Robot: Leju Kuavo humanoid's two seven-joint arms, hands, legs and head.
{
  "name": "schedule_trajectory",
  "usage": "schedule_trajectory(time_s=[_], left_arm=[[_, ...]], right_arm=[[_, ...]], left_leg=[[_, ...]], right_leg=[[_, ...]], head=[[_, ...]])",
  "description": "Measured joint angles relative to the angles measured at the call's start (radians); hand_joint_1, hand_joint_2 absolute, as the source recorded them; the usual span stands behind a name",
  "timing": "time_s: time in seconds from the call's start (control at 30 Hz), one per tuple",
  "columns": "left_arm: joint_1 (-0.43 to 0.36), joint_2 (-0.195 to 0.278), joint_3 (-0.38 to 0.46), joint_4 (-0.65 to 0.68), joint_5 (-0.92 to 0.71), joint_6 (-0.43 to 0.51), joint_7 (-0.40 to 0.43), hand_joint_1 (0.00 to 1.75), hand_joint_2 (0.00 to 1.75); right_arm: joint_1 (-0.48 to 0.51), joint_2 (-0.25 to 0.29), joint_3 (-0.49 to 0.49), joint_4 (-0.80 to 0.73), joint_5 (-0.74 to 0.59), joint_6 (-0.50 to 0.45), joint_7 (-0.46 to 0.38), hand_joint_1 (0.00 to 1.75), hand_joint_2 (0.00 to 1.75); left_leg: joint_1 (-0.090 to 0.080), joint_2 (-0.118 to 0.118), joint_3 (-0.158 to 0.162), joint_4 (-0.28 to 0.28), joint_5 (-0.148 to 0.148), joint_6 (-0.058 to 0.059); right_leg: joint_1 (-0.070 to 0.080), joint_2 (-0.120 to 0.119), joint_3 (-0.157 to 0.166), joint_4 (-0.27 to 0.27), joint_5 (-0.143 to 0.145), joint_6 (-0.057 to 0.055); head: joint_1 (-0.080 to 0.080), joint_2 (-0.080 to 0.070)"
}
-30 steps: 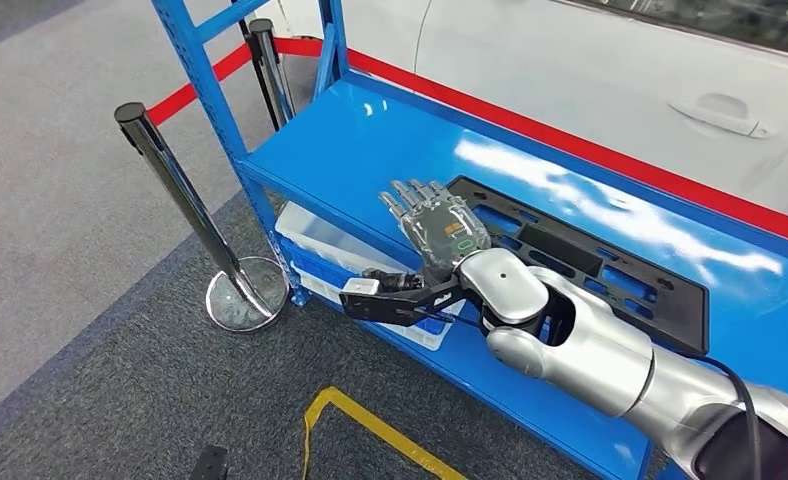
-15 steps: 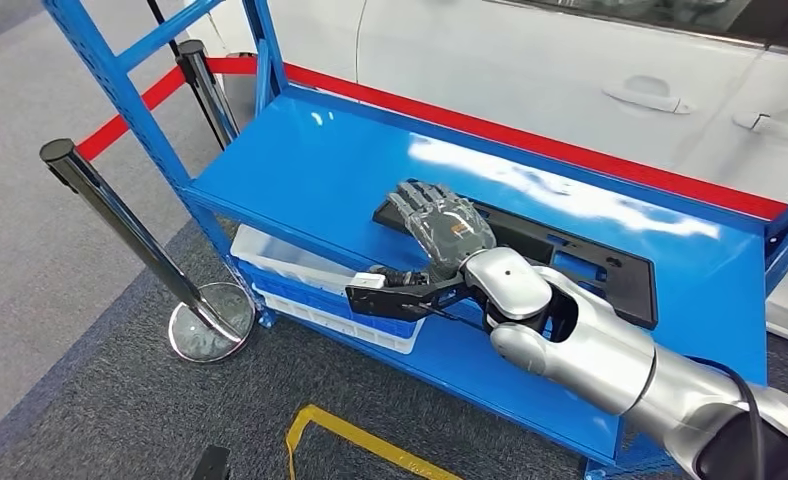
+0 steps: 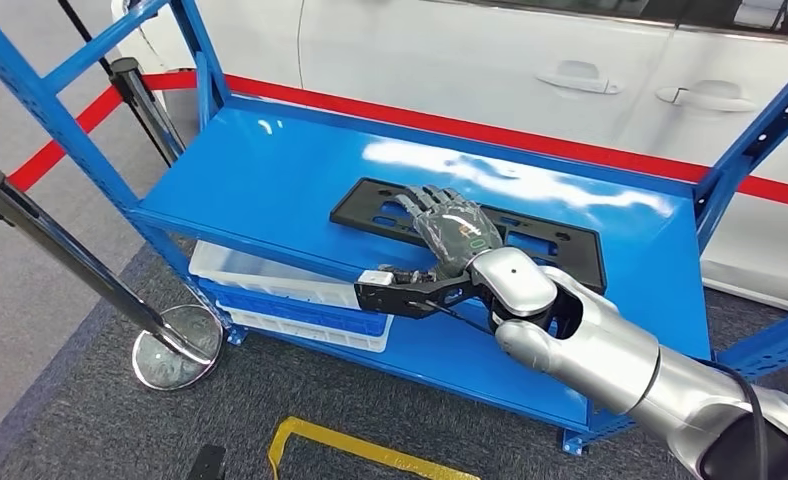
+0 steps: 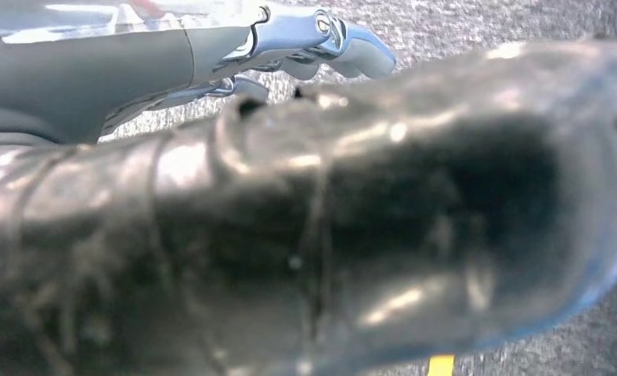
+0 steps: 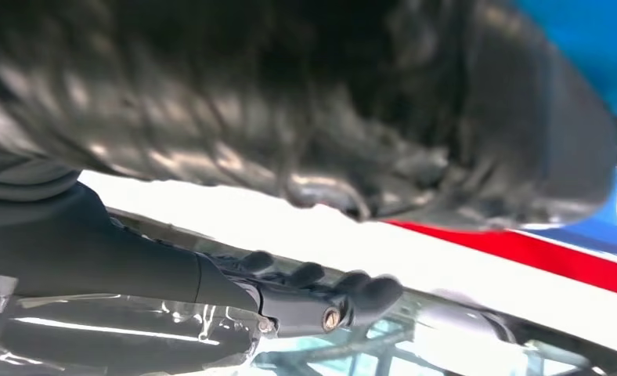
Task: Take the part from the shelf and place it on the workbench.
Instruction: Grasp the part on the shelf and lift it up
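Nearest, a yellow floor marking [image 3: 355, 447] is cut off at the lower edge of the head view, and the right arm [image 3: 610, 352] enters from the lower right corner, its shoulder end out of frame. Just beyond, the right hand [image 3: 448, 232] lies flat, back upward, fingers stretched forward and slightly apart over the black part [image 3: 560, 244], which rests on the top deck of the blue shelf [image 3: 260, 175]. The palm hides the middle of the part, so whether the fingers press on it or hover just above it cannot be told; nothing is gripped. A small green mark shows on the back of the hand, too small to read. A black bracket [image 3: 400, 293] juts from the wrist toward the shelf's front edge. Below the deck, a white and blue bin [image 3: 270, 295] is half hidden. To the left, a chrome stanchion [image 3: 80, 270] leans out of frame. Behind the shelf stands a white car [image 3: 470, 70], roof cropped, with a red belt [image 3: 530, 135] in front. The left hand [image 4: 321, 35] appears blurred in its wrist view, fingers stretched out, above grey carpet; its hold cannot be told.
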Motion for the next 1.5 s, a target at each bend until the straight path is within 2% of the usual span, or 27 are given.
schedule_trajectory(time_s=[0.03,0.1,0.17,0.23,0.27,0.3,0.37,0.43,0.5,0.53,0.6,0.63,0.7,0.77,0.8,0.83,0.9,0.97,1.1,1.17,1.23,1.27,1.3,1.33,1.4,1.47,1.5], left_arm=[[0.000,0.000,0.000,0.000,0.000,0.000,0.000,0.00,0.00],[-0.001,-0.001,0.000,0.000,0.000,0.000,0.000,0.00,0.00],[-0.002,-0.001,0.000,0.000,0.000,0.000,0.000,0.00,0.00],[0.000,-0.002,0.000,0.000,0.000,0.000,0.000,0.00,0.00],[0.002,-0.002,0.000,0.000,0.000,0.000,0.000,0.00,0.00],[0.003,-0.001,0.000,0.000,0.001,0.000,0.000,0.00,0.00],[0.003,-0.001,0.000,0.000,0.001,0.000,0.000,0.00,0.00],[-0.002,0.000,-0.001,0.000,0.001,-0.001,-0.001,0.00,0.00],[-0.008,0.000,-0.001,0.000,0.001,-0.003,-0.004,0.00,0.00],[-0.009,0.000,-0.001,0.000,0.001,-0.006,-0.005,0.00,0.00],[-0.009,0.000,-0.002,0.000,0.000,-0.010,-0.006,0.00,0.00],[-0.009,0.000,-0.002,0.000,-0.001,-0.011,-0.006,0.00,0.00],[-0.009,0.000,-0.004,0.000,-0.004,-0.013,-0.006,0.00,0.00],[-0.009,0.000,-0.006,0.000,-0.008,-0.014,-0.006,0.00,0.00],[-0.009,0.000,-0.008,0.000,-0.009,-0.014,-0.005,0.00,0.00],[-0.009,0.000,-0.011,0.000,-0.011,-0.014,-0.004,0.00,0.00],[-0.010,-0.002,-0.017,0.000,-0.013,-0.015,-0.004,0.00,0.00],[-0.012,-0.002,-0.022,0.000,-0.014,-0.016,-0.004,0.00,0.00],[-0.017,-0.002,-0.024,0.000,-0.014,-0.018,-0.005,0.00,0.00],[-0.020,-0.003,-0.025,0.000,-0.014,-0.019,-0.005,0.00,0.00],[-0.022,-0.004,-0.027,0.000,-0.014,-0.020,-0.006,0.00,0.00],[-0.022,-0.004,-0.029,0.000,-0.014,-0.020,-0.006,0.00,0.00],[-0.023,-0.004,-0.030,0.000,-0.014,-0.021,-0.007,0.00,0.00],[-0.023,-0.004,-0.031,0.000,-0.014,-0.021,-0.007,0.00,0.00],[-0.027,-0.004,-0.033,0.000,-0.016,-0.021,-0.009,0.00,0.00],[-0.034,-0.005,-0.036,0.000,-0.019,-0.022,-0.011,0.00,0.00],[-0.037,-0.005,-0.039,0.000,-0.020,-0.023,-0.012,0.00,0.00]], right_arm=[[0.000,-0.001,-0.001,0.001,-0.001,0.000,0.000,0.00,0.00],[-0.001,-0.001,-0.002,0.003,-0.002,0.000,0.000,0.00,0.00],[0.000,-0.001,-0.003,0.003,-0.002,0.000,0.000,0.00,0.00],[0.001,-0.001,-0.003,0.005,-0.002,0.000,0.000,0.00,0.00],[0.002,-0.001,-0.003,0.006,-0.003,0.000,0.000,0.00,0.00],[0.002,-0.001,-0.003,0.007,-0.005,0.000,-0.001,0.00,0.00],[0.002,0.000,-0.003,0.009,-0.026,-0.003,-0.010,0.00,0.00],[0.003,0.000,-0.004,0.012,-0.094,-0.010,-0.033,0.00,0.87],[0.005,0.002,-0.004,0.021,-0.183,-0.020,-0.057,0.00,1.75],[0.006,0.003,-0.004,0.026,-0.214,-0.025,-0.064,0.00,1.75],[0.005,0.004,-0.003,0.039,-0.227,-0.033,-0.073,0.00,1.75],[0.003,0.004,-0.002,0.045,-0.220,-0.036,-0.077,0.00,1.75],[0.003,0.005,0.003,0.058,-0.196,-0.038,-0.086,0.00,1.75],[0.007,0.007,0.011,0.071,-0.169,-0.038,-0.099,0.00,1.75],[0.009,0.009,0.016,0.078,-0.153,-0.037,-0.106,0.00,1.75],[0.010,0.011,0.019,0.084,-0.136,-0.036,-0.113,0.00,1.75],[0.010,0.014,0.024,0.094,-0.100,-0.032,-0.125,0.00,1.75],[0.010,0.022,0.027,0.103,-0.066,-0.025,-0.135,0.00,1.75],[0.012,0.034,0.032,0.116,-0.026,-0.015,-0.142,0.00,1.75],[0.012,0.041,0.032,0.120,-0.016,-0.013,-0.143,0.00,1.75],[0.013,0.046,0.034,0.125,-0.002,-0.007,-0.145,0.00,1.75],[0.014,0.047,0.035,0.127,0.008,-0.003,-0.145,0.00,1.75],[0.015,0.048,0.036,0.128,0.020,0.002,-0.146,0.00,1.75],[0.015,0.049,0.037,0.129,0.033,0.008,-0.146,0.00,1.75],[0.015,0.054,0.039,0.130,0.057,0.019,-0.146,0.00,1.75],[0.013,0.059,0.039,0.130,0.076,0.028,-0.146,0.00,1.75],[0.013,0.060,0.040,0.130,0.084,0.032,-0.146,0.00,1.75]], left_leg=[[0.000,0.005,0.000,-0.001,-0.002,-0.004],[0.004,-0.017,-0.009,0.028,-0.028,-0.013],[0.009,-0.060,-0.054,0.130,-0.089,-0.022],[0.011,-0.077,-0.111,0.250,-0.135,-0.025],[0.011,-0.079,-0.123,0.272,-0.132,-0.024],[0.010,-0.080,-0.117,0.257,-0.110,-0.020],[0.010,-0.090,-0.062,0.134,-0.038,-0.009],[0.006,-0.104,-0.014,0.026,-0.001,0.001],[0.002,-0.111,-0.003,-0.002,0.000,0.006],[0.003,-0.109,0.000,-0.009,0.003,0.009],[0.008,-0.102,0.007,-0.026,0.015,0.018],[0.011,-0.098,0.010,-0.035,0.021,0.023],[0.011,-0.093,0.011,-0.039,0.024,0.028],[0.010,-0.088,0.010,-0.038,0.024,0.029],[0.010,-0.086,0.010,-0.037,0.023,0.028],[0.010,-0.085,0.010,-0.034,0.021,0.026],[0.009,-0.083,0.008,-0.024,0.014,0.018],[0.004,-0.080,0.003,-0.015,0.008,0.008],[0.005,-0.076,-0.005,0.001,-0.006,-0.010],[0.008,-0.079,-0.043,0.082,-0.052,-0.020],[0.011,-0.080,-0.110,0.214,-0.104,-0.027],[0.011,-0.080,-0.135,0.257,-0.112,-0.028],[0.011,-0.080,-0.144,0.265,-0.100,-0.027],[0.011,-0.080,-0.133,0.233,-0.070,-0.025],[0.011,-0.085,-0.075,0.100,0.002,-0.016],[0.007,-0.091,-0.031,0.004,0.030,-0.007],[0.004,-0.094,-0.025,-0.009,0.027,-0.004]], right_leg=[[-0.002,0.010,-0.001,-0.001,0.002,-0.005],[-0.007,0.027,0.000,-0.005,0.007,-0.013],[-0.010,0.044,-0.002,-0.007,0.010,-0.019],[-0.009,0.065,-0.005,-0.007,0.012,-0.022],[-0.009,0.077,-0.006,-0.006,0.013,-0.022],[-0.008,0.087,-0.006,-0.006,0.013,-0.023],[-0.009,0.103,-0.004,-0.005,0.013,-0.022],[-0.008,0.114,-0.005,-0.005,0.016,-0.017],[-0.010,0.121,-0.009,-0.009,0.021,-0.006],[-0.009,0.123,-0.010,-0.012,0.023,0.001],[-0.005,0.101,-0.017,0.003,0.008,0.011],[-0.003,0.084,-0.032,0.037,-0.015,0.014],[-0.003,0.052,-0.084,0.155,-0.078,0.017],[-0.006,0.044,-0.121,0.241,-0.105,0.020],[-0.008,0.042,-0.116,0.236,-0.092,0.021],[-0.010,0.040,-0.093,0.195,-0.065,0.021],[-0.010,0.030,-0.021,0.065,-0.013,0.018],[-0.006,0.024,0.016,-0.008,-0.001,0.011],[-0.008,0.032,0.017,-0.019,0.000,-0.005],[-0.011,0.034,0.019,-0.021,0.002,-0.014],[-0.010,0.036,0.019,-0.021,0.001,-0.018],[-0.009,0.038,0.019,-0.021,0.000,-0.019],[-0.009,0.040,0.020,-0.021,0.000,-0.019],[-0.008,0.043,0.022,-0.021,-0.001,-0.019],[-0.008,0.048,0.025,-0.021,-0.003,-0.017],[-0.007,0.053,0.024,-0.021,-0.004,-0.009],[-0.006,0.054,0.023,-0.022,-0.004,-0.004]], head=[[0.000,0.000],[-0.001,0.000],[-0.003,0.000],[-0.003,0.000],[-0.003,0.000],[-0.003,0.000],[-0.003,0.000],[-0.003,0.000],[-0.003,0.000],[-0.002,0.000],[0.000,0.000],[0.002,0.000],[0.006,0.000],[0.006,0.000],[0.006,0.000],[0.006,0.000],[0.006,0.000],[0.006,0.000],[0.005,0.000],[0.001,0.000],[-0.001,0.000],[-0.001,0.000],[-0.001,0.000],[-0.001,0.000],[-0.001,0.000],[0.000,0.000],[0.000,0.000]])
